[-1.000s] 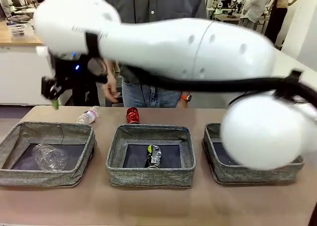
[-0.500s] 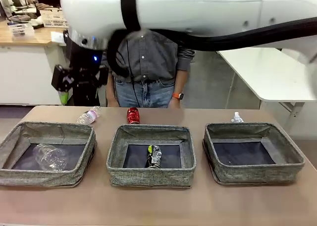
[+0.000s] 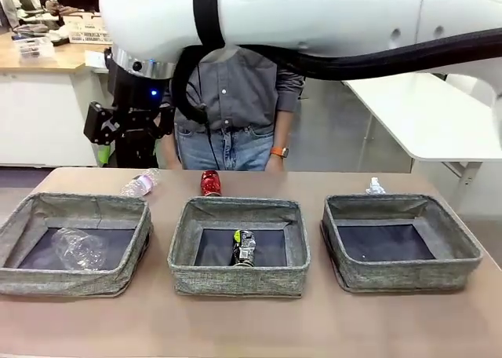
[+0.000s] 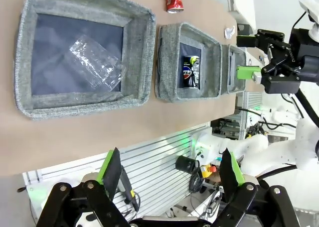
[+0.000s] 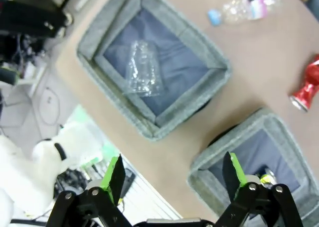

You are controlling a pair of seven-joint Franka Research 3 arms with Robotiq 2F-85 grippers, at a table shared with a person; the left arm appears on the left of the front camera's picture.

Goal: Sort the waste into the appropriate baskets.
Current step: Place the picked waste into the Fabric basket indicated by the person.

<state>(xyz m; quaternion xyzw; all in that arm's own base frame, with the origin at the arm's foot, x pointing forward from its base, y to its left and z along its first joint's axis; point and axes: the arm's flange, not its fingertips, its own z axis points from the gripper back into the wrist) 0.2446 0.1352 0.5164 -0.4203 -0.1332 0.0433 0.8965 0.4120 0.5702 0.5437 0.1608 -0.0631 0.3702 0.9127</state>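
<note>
Three grey baskets sit in a row across the surface, and here's the count. The left basket has one crushed clear bottle lying on its dark bottom. The middle basket has one dark can with yellow-green marks, and the right basket shows just its dark floor. Three pieces sit outside, all along the far edge. One pink-labelled bottle lies on its side behind the left basket, toward the far left corner. One red can lies on its side just behind the middle basket's far wall, and one white paper wad sits behind the right basket. That makes two bottles, two cans, one wad. Both tools are up in the air. The right tool, reaching across from the right, hangs over the left end of the surface with jaws spread wide and nothing between them. The left tool is just as wide apart and empty, looking down past the near edge. One person stands at the far edge.
</note>
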